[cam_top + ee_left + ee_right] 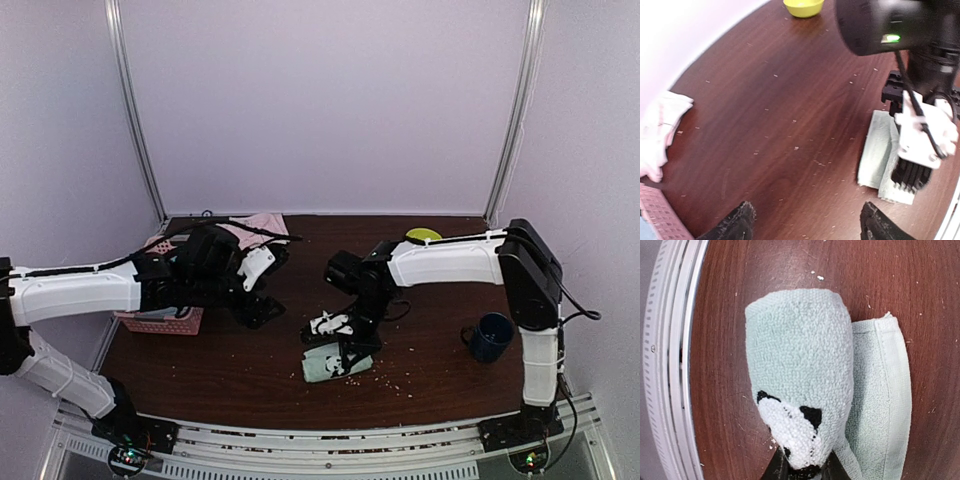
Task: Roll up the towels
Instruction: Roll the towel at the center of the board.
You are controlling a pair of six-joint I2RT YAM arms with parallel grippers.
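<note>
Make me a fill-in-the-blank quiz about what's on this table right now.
1. The towel pinched by the right gripper is pale ___ in colour.
2. The left gripper is open over bare table and holds ___.
3. The mug by the right arm is ___.
4. The bowl at the back is ___.

Missing words: green; nothing; blue; yellow.
</note>
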